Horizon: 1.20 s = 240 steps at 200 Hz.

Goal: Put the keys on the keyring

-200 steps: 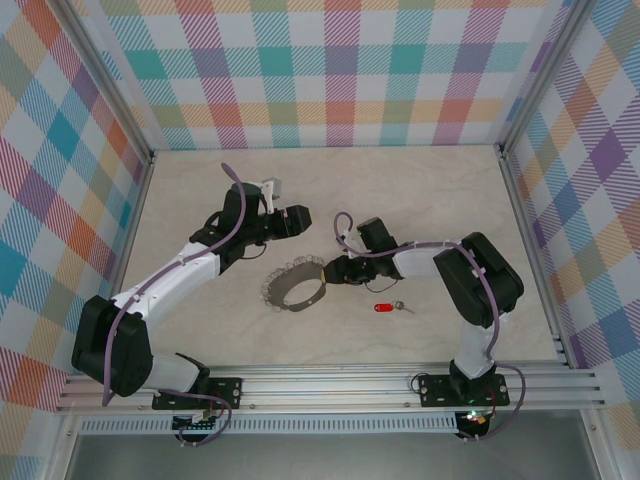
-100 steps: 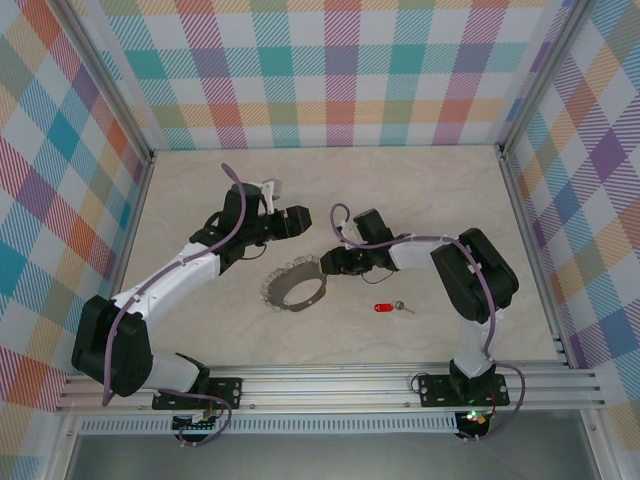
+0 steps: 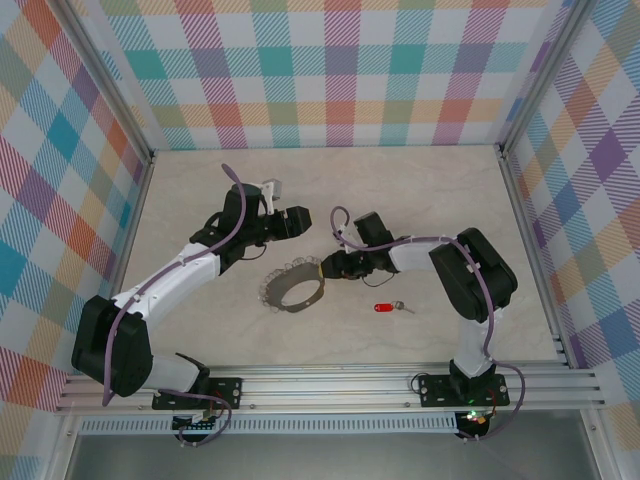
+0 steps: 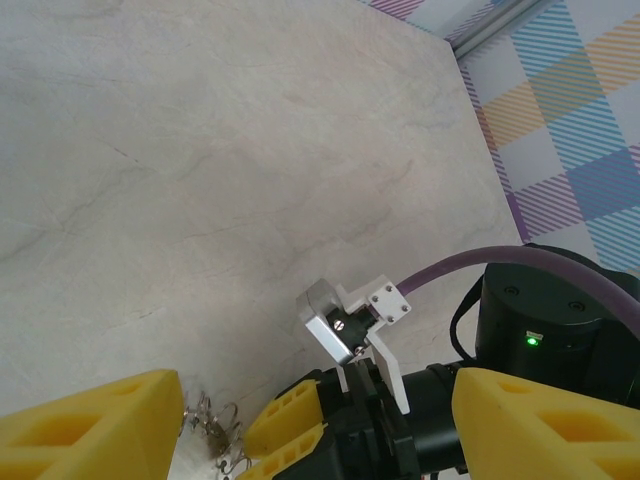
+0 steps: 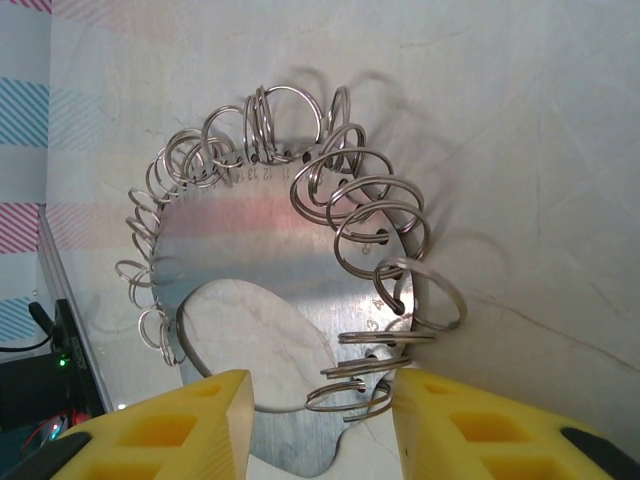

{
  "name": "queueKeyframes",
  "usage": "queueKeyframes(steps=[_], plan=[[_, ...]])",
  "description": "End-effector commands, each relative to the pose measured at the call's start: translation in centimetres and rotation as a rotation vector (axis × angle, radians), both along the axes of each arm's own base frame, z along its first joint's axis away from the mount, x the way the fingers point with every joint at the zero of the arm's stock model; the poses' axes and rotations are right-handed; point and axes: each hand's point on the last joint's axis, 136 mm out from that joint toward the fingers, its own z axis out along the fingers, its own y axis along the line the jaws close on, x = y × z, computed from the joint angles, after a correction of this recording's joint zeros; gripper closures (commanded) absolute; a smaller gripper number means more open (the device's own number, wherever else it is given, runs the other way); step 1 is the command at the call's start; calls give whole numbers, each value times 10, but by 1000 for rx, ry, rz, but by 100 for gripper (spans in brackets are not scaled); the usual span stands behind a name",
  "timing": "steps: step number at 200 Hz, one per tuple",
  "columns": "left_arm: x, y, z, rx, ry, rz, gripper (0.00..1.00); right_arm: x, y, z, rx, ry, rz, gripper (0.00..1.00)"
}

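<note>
Top external view: pale, marble-veined surface (image 3: 440, 200) enclosed by plaid walls (image 3: 330, 70) on the far side and both flanks, with an aluminium rail (image 3: 330, 378) along the near edge. From that rail, left arm (image 3: 170, 275) and right arm (image 3: 470, 270) extended inward toward mid-surface. Near the centre, keyring (image 3: 300, 302), with right jaws at its far-right rim and left jaws set just beyond it toward the far wall, apart from it. To its right, keys (image 3: 385, 307): red tag with the silver key at its right end, flat on the surface, near the keyring but separate, clear of both arms. Wide stretches of open surface toward the far wall and both side walls; a further strip between keyring and near rail. Left wrist view: left jaws spread wide at the two lower corners, framing the right arm (image 4: 540, 340), its purple cable (image 4: 450, 275) and a few loops of the keyring (image 4: 215, 435); beyond, open surface (image 4: 200, 150) running to a corner post (image 4: 500, 25) and plaid wall (image 4: 580, 110). Right wrist view: keyring (image 5: 260, 250) seen close, a grey plate fringed with silver loops, flat on the surface (image 5: 520, 150); right jaws part-way apart, astride its near rim, loops against one side; firm grip or mere straddle not discernible.
</note>
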Motion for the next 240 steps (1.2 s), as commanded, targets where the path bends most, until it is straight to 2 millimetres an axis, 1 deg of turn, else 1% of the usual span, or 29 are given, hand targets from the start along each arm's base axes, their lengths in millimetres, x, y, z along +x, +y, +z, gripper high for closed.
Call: queueKeyframes(steps=[1, 51, 111, 147, 159, 176, 194, 209, 212, 233, 237, 240], plan=[[-2, 1, 2, -13, -6, -1, 28, -10, 5, 6, 37, 8, 34, 59], [-2, 2, 2, -13, -7, 1, 28, -16, 8, 5, 48, 19, 53, 66], [-2, 2, 1, -10, -4, 2, 28, -29, 13, 6, 59, 21, 102, 68], [-6, 5, -1, 9, -2, -2, 28, -38, 10, 12, 73, 16, 123, 68], [-9, 7, -3, 26, 2, -6, 28, -38, 8, 15, 71, 9, 116, 65], [-17, 11, -8, 59, 15, -21, 28, -35, 3, 24, 75, -9, 86, 54], [-27, 17, -17, 108, 42, -38, 29, -29, -5, 37, 91, -26, 39, 47], [-38, 18, -24, 143, 59, -64, 30, -24, -13, 49, 98, -41, 0, 39], [-44, 19, -31, 161, 87, -72, 30, -24, -14, 52, 99, -44, -6, 38], [-64, 16, -44, 222, 125, -123, 34, -22, -23, 67, 71, -71, -42, 28], [-68, 15, -47, 235, 130, -137, 35, -22, -25, 71, 67, -77, -49, 25], [-71, 15, -49, 246, 135, -143, 36, -22, -26, 73, 62, -80, -54, 19]])
